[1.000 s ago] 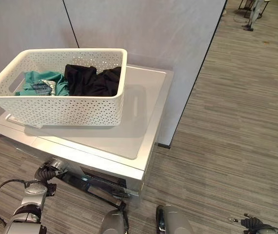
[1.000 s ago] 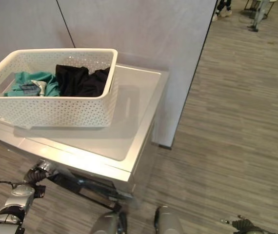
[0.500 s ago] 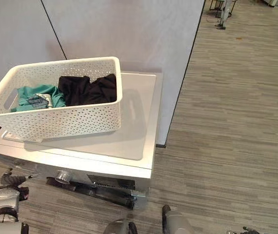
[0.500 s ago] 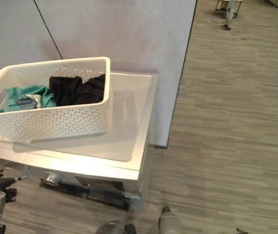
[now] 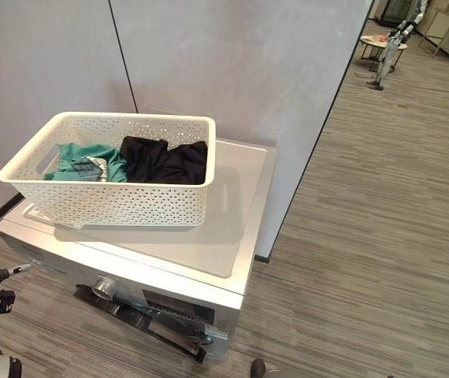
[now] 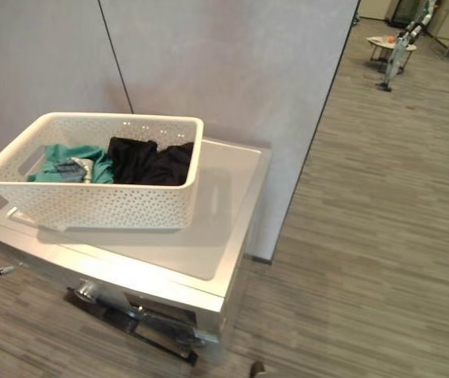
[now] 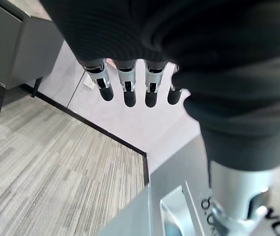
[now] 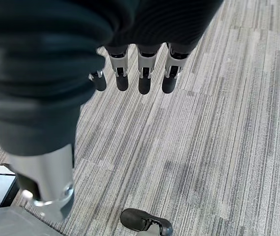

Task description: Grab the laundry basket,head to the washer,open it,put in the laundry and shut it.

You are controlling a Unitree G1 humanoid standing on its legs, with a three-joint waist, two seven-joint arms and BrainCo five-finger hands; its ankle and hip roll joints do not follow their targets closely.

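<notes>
- The white perforated laundry basket [image 5: 114, 185] sits on the flat silver top of the washer [image 5: 224, 236], toward its left part, well away from both hands' fingers.
- Inside the basket lie a teal garment [image 5: 79, 161] at the left end and a black garment [image 5: 165, 160] at the right end, the two touching in the middle.
- The washer stands against a pale grey partition wall [image 5: 232, 71]; its front panel carries a round knob [image 5: 102, 288] and a dark strip lower down.
- The left hand [image 7: 125, 83] hangs low beside the washer's left front corner, fingers [image 7: 151, 88] straight and relaxed in a row, holding nothing; past its fingertips are the wall base and striped grey floor [image 7: 46, 162].
- The right hand [image 8: 140, 69] points down over the floor [image 8: 204, 147], fingers [image 8: 144, 73] straight and loosely spread, empty.
- Far off on the floor at the upper right stand a small round table [image 5: 376, 41] and an upright appliance beside it.
</notes>
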